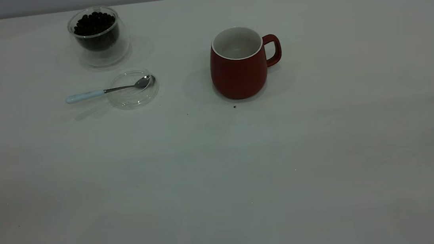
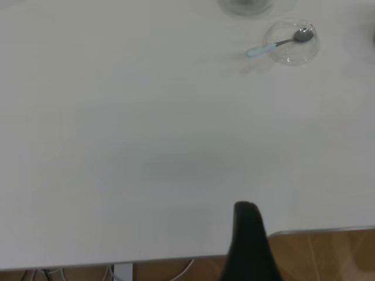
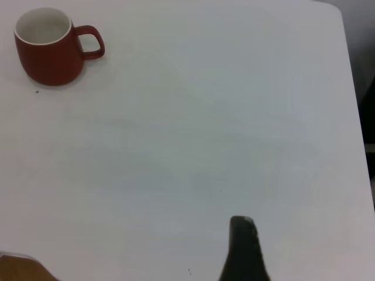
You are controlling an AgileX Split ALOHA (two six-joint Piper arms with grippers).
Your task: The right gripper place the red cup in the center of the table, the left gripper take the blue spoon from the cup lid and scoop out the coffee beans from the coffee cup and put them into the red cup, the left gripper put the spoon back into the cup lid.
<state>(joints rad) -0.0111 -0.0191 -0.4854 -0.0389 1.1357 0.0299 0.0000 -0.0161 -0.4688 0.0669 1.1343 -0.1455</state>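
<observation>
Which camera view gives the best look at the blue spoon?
The exterior view: the blue spoon shows clearly, bowl resting in the cup lid, handle sticking out over the table. The left wrist view shows it small and far off; the right wrist view misses it.

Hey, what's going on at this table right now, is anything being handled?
Nothing is being handled. The red cup stands empty and upright on the table, handle toward the right arm's side. The blue spoon lies with its bowl in the cup lid, handle sticking out over the rim. The coffee cup behind it is full of coffee beans. Both grippers hang back near the table's front edge, holding nothing.
</observation>
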